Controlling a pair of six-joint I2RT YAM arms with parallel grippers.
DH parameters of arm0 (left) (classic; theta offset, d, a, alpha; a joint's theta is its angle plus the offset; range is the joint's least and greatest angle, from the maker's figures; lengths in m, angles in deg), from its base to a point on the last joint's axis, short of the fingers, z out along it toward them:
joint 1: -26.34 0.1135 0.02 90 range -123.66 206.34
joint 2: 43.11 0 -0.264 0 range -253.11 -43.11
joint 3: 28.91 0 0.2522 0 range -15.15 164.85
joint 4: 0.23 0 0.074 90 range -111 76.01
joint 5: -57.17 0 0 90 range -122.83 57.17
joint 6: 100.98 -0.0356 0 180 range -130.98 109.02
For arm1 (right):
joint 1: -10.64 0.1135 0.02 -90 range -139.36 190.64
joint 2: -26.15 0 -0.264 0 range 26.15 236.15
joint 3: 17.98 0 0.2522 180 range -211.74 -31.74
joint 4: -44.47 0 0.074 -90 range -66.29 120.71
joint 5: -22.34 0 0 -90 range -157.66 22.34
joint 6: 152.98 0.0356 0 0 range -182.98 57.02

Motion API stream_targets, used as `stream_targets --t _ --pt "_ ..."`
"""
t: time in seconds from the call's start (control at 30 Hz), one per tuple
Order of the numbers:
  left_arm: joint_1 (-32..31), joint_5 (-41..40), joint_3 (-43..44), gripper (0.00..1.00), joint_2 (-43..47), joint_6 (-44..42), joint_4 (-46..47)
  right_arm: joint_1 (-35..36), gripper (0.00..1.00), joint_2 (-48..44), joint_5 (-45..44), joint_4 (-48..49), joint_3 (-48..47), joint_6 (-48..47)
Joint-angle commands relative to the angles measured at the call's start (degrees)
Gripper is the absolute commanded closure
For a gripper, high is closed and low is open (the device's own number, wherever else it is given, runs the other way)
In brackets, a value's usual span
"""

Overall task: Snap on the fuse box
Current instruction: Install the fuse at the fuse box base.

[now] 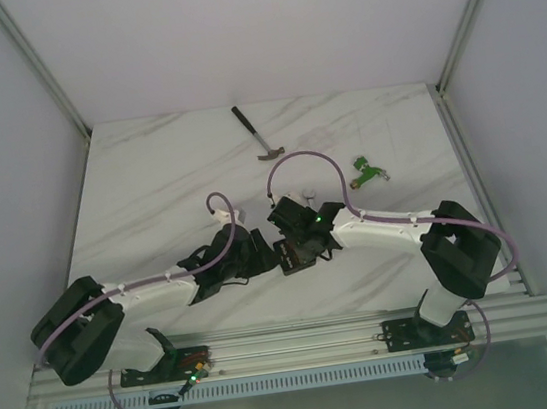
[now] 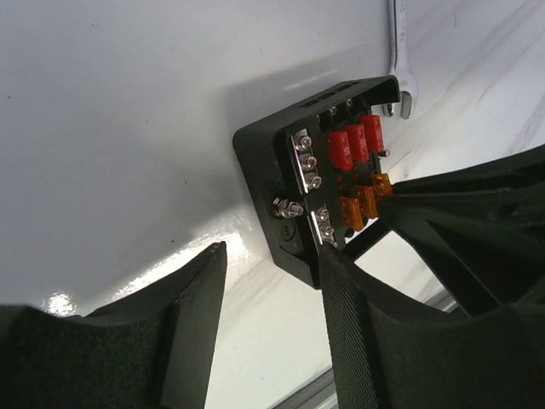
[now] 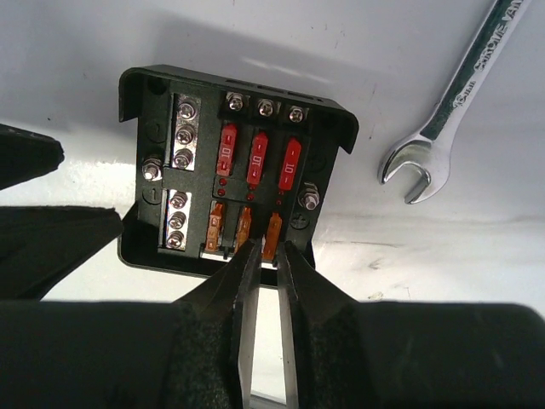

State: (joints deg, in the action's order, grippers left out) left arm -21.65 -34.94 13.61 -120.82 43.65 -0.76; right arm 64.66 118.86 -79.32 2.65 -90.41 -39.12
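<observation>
The fuse box is a black squarish open box lying on the white table, with three red fuses above three orange ones. My right gripper has its tips at the box's near edge, a narrow gap apart, on either side of the lower end of the rightmost orange fuse, which sits in its slot. My left gripper stands open over bare table, its right finger at the near corner of the fuse box. From above, both grippers meet at the fuse box.
A steel wrench lies just right of the box. A hammer lies at the back of the table and a green connector piece at the right. Rails run along the table's near edge.
</observation>
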Motion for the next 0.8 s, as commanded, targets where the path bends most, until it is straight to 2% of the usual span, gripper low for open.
stream_targets --t 0.0,0.17,0.33,0.57,0.77 --pt "-0.17 0.6 1.87 0.45 -2.03 0.58 1.06 0.03 0.81 -0.88 0.87 -1.14 -1.27 1.16" --pt "-0.18 0.95 2.78 0.49 -4.47 0.48 1.04 -0.34 0.81 -0.87 1.64 -0.81 -1.6 1.24" --pt "-0.19 0.8 2.89 0.52 -5.41 0.69 1.09 -0.87 0.74 -1.61 0.69 -0.74 -1.96 2.09" --pt "-0.17 0.88 2.75 0.56 -6.19 1.43 1.02 -1.37 0.75 -2.34 0.78 -0.36 -2.15 2.66" --pt "-0.18 1.12 2.7 0.61 -6.84 2.0 1.02 -1.85 0.8 -1.59 1.44 -0.24 -1.9 2.86"
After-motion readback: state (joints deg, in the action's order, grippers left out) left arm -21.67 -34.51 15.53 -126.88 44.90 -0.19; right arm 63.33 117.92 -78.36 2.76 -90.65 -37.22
